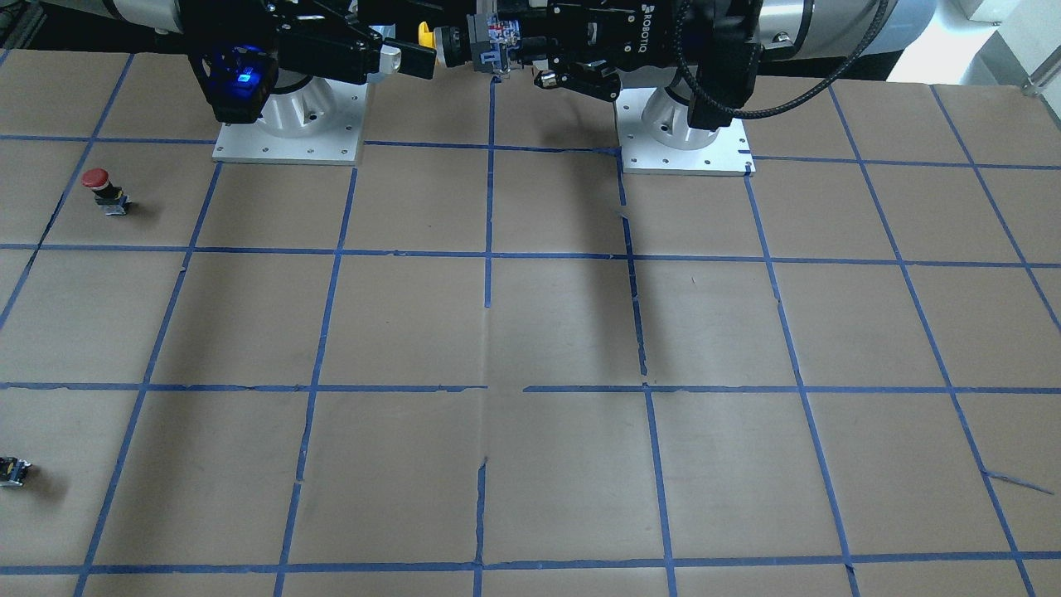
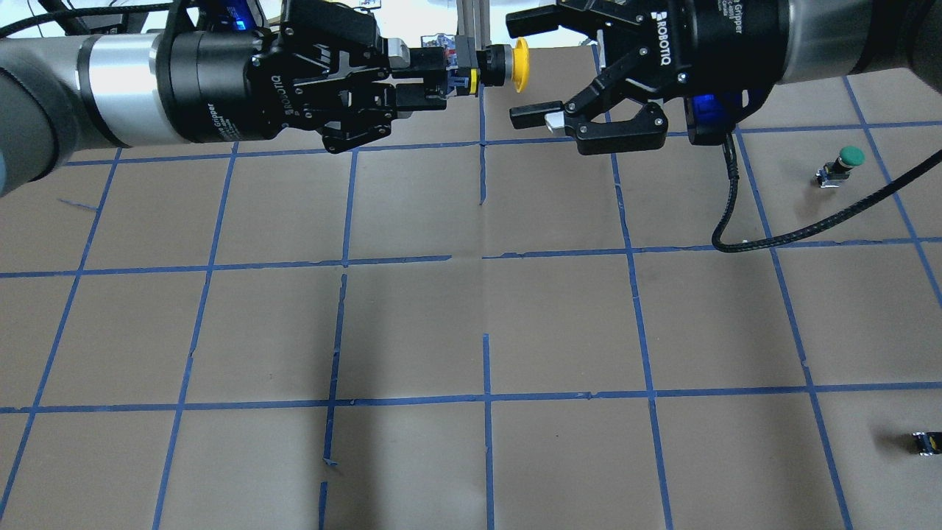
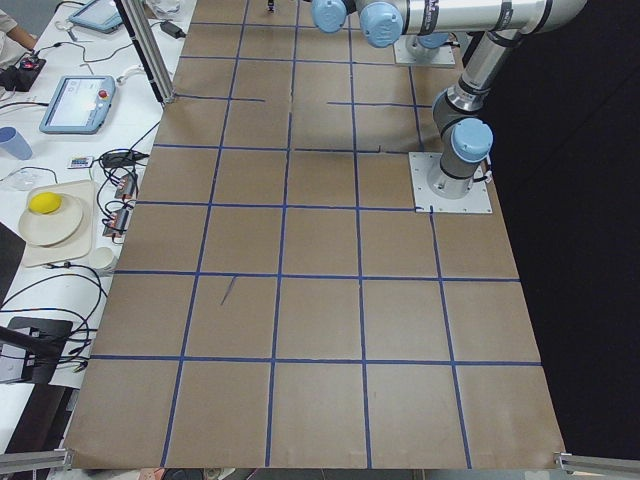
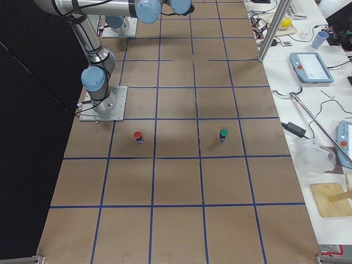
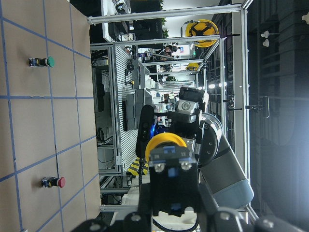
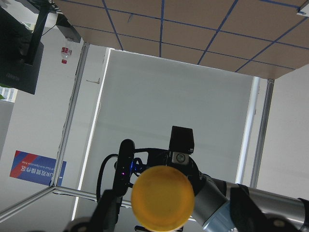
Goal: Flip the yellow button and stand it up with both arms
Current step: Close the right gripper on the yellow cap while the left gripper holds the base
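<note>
The yellow button point(image 2: 491, 65) is hanging in the air above the far middle of the table point(image 2: 559, 316), lying on its side. Its round yellow mushroom cap is pointing toward the robot's right. Behind the cap a short black collar is showing, then a thin yellow ring, then a grey block with blue fittings. From the left wrist camera that block is facing the lens, with two small screws on it.

The left gripper point(image 2: 445, 77) is clamping the grey block end, its two fingers drawn in narrow on it and holding the button level. The right gripper point(image 2: 516, 70) is facing it with its fingers spread wide. The cap is sitting between the fingertips, with a gap showing on each side, so nothing there is touching.

Counting what is around: two arms are reaching in, the left arm point(image 2: 110, 88) and the right arm point(image 2: 824, 37), each with one gripper. One yellow button is up in the grip. One red button point(image 1: 98, 184) and one green button point(image 2: 846, 160) are standing cap-up on the table off to the robot's right, well apart from each other.
</note>
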{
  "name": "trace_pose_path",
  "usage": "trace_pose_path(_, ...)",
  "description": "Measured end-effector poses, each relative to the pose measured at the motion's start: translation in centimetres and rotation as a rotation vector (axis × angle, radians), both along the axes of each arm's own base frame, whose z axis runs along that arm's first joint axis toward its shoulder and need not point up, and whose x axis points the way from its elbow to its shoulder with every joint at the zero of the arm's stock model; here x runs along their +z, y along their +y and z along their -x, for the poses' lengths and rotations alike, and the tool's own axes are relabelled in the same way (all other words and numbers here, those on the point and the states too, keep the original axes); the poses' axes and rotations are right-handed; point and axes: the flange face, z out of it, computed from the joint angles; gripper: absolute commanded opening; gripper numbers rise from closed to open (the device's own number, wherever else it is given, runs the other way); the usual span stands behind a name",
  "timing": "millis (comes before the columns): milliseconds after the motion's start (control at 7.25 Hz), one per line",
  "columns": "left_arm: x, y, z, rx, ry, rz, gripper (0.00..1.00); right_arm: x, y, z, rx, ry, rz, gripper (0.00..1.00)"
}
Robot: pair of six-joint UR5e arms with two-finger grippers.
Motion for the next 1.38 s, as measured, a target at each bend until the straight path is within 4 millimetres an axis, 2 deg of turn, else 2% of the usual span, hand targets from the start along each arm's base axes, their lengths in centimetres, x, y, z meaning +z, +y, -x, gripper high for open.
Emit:
trace_pose_path(138,-0.01,0.0,0.0,0.0,0.0,-0.001,0.1,-0.08,-0.01,0.01,0.0,-0.001,-0.001,0.34)
trace_pose_path(276,-0.01,0.01,0.0,0.0,0.0,-0.002,0.12,-0.09,-0.02,0.03,-0.001,-0.001,-0.001,0.29)
trace_pose_path(414,-0.01,0.02,0.0,0.0,0.0,-0.003,0.23,0.0,0.04,0.03,-0.002,-0.002,0.002,0.27)
trace_pose_path(552,0.02,0.05,0.0,0.0,-0.001,-0.003,0.84,0.13,0.12,0.01,-0.004,-0.006,0.004,0.25)
trace_pose_path(690,0.03,0.07,0.0,-0.001,-0.002,-0.005,0.99,0.23,0.14,0.0,-0.006,-0.011,0.005,0.24)
trace_pose_path(1379,-0.05,-0.03,-0.13,-0.003,-0.009,-0.011,0.99,0.11,-0.18,0.26,-0.011,-0.011,0.006,0.24)
